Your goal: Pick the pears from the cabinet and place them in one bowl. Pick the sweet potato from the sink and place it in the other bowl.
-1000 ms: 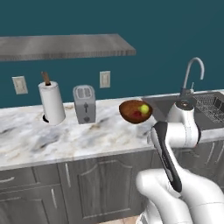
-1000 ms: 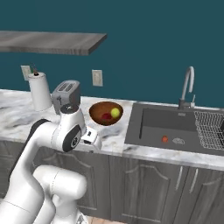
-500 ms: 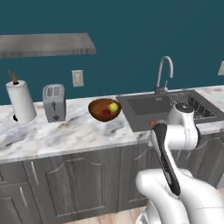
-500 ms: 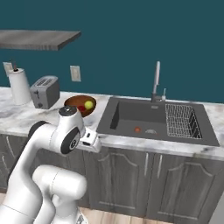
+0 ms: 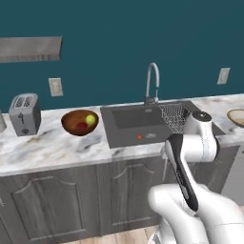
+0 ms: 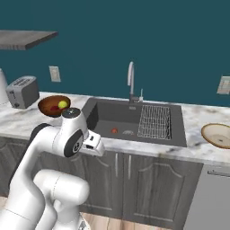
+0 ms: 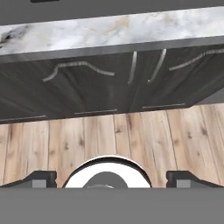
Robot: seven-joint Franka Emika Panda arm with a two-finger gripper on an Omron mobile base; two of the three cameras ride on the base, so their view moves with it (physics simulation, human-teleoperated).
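Two pears (image 5: 86, 121) already sit in the dark wooden bowl (image 5: 79, 122); the sweet potato (image 6: 114, 130) lies in the sink (image 6: 134, 120) (untouched), gripper (image 7: 111, 179) spread empty, tan bowl (image 6: 218, 135) far right.

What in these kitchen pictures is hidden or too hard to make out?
- Tan bowl: cut off by the right edge of the left base view.
- Sweet potato in the sink: too small to show its shape.
- Red pear in the dark bowl: half hidden behind the yellow-green pear.
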